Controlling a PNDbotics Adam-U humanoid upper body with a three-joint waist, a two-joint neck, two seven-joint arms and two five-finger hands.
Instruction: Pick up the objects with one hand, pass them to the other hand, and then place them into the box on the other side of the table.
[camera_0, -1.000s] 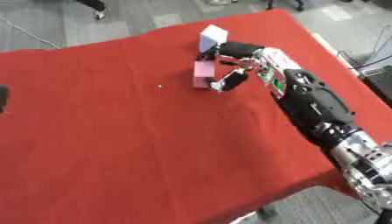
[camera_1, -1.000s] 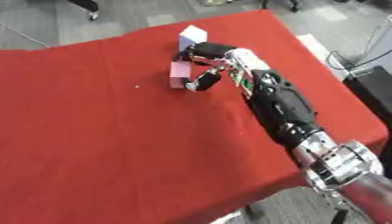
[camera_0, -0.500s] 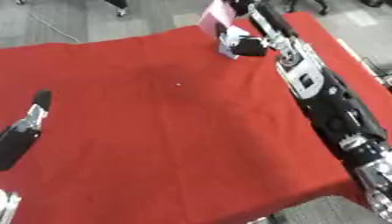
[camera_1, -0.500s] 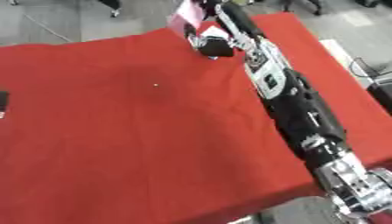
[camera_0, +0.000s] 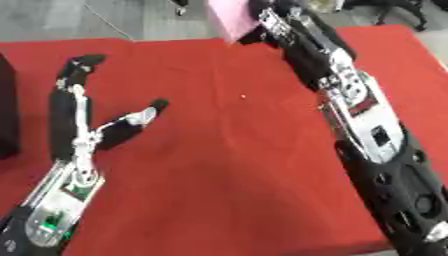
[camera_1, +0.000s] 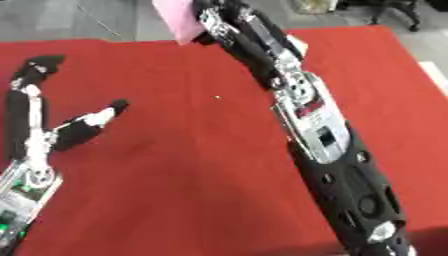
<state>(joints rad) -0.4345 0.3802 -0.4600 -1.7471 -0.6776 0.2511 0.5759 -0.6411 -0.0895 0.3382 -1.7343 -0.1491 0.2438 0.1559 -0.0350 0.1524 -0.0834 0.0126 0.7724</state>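
Observation:
A pink block (camera_0: 227, 19) hangs above the far edge of the red cloth, and my right hand (camera_0: 273, 21) is shut on it from the right side. The right arm stretches from the lower right corner up to the top of the view. My left hand (camera_0: 77, 105) stands open at the left, fingers pointing up and bent to the right at the tips, thumb (camera_0: 136, 120) spread to the right. It holds nothing and is well apart from the block. The edge of a black box (camera_0: 7, 107) shows at the far left.
The red tablecloth (camera_0: 219, 165) covers the table, with a small white speck (camera_0: 242, 96) near its middle. Grey floor lies beyond the far edge. A bit of something white (camera_1: 299, 44) shows behind the right arm.
My right hand has lifted the pink block off the cloth and carried it up and leftward. My left hand has come down into view, open. The camera has also shifted.

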